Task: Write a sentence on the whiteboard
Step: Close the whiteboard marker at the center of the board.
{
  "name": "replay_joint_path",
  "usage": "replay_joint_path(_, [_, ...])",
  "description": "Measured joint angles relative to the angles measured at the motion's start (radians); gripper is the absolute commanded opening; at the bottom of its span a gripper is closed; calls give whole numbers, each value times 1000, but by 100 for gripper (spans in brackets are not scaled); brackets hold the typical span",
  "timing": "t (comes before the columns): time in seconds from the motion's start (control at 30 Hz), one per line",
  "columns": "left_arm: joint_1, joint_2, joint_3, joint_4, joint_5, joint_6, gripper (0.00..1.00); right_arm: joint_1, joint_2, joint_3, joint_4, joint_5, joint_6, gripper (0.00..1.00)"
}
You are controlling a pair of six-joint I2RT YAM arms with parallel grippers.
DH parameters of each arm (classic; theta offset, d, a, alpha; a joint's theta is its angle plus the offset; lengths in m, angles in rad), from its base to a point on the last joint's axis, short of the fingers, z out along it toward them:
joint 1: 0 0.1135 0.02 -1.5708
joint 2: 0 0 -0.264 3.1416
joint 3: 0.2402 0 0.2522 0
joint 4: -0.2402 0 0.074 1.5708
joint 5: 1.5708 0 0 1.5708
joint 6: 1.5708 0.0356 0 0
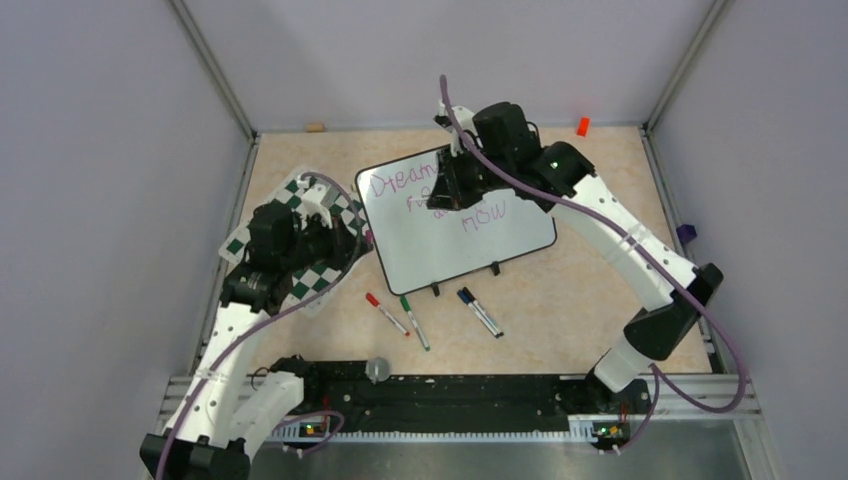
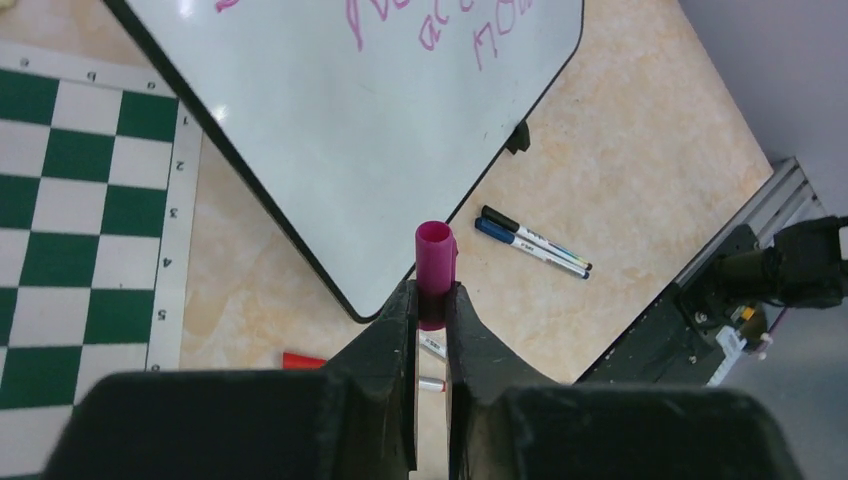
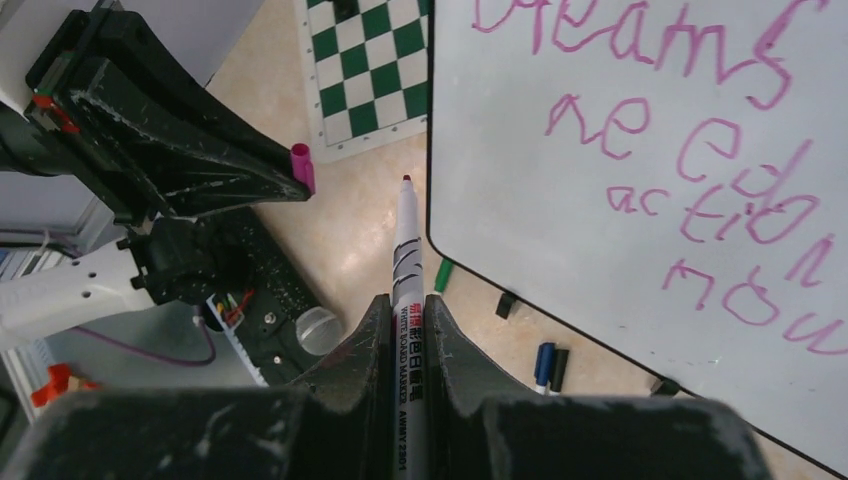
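Pink plastic first: a cap (image 2: 435, 255) sits pinched between the closed fingers of the left gripper (image 2: 432, 300), near the board's corner. The right gripper (image 3: 405, 310) is clamped on a marker (image 3: 407, 250), whose bare tip hangs clear of the whiteboard (image 3: 520, 200) and points toward that cap. The whiteboard lies mid-table beside a chess mat (image 1: 330, 270). The sentence (image 3: 620, 40) runs across it in four slanted lines, seemingly "Dreams need action now". The writing looks complete to me. What probably remains is capping the marker and setting it down by the spare pens (image 1: 413, 320).
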Motion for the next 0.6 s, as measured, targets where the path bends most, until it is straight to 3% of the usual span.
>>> replay_joint_path(0.17, [0, -45, -103, 128, 109, 140, 0, 16, 126, 132, -81, -92, 14, 0])
replay_joint_path(0.4, [0, -13, -123, 166, 200, 369, 0, 21, 235, 257, -177, -179, 38, 0])
replay_joint_path(0.6, [0, 4, -123, 173, 234, 469, 0, 40, 303, 357, -257, -248, 38, 0])
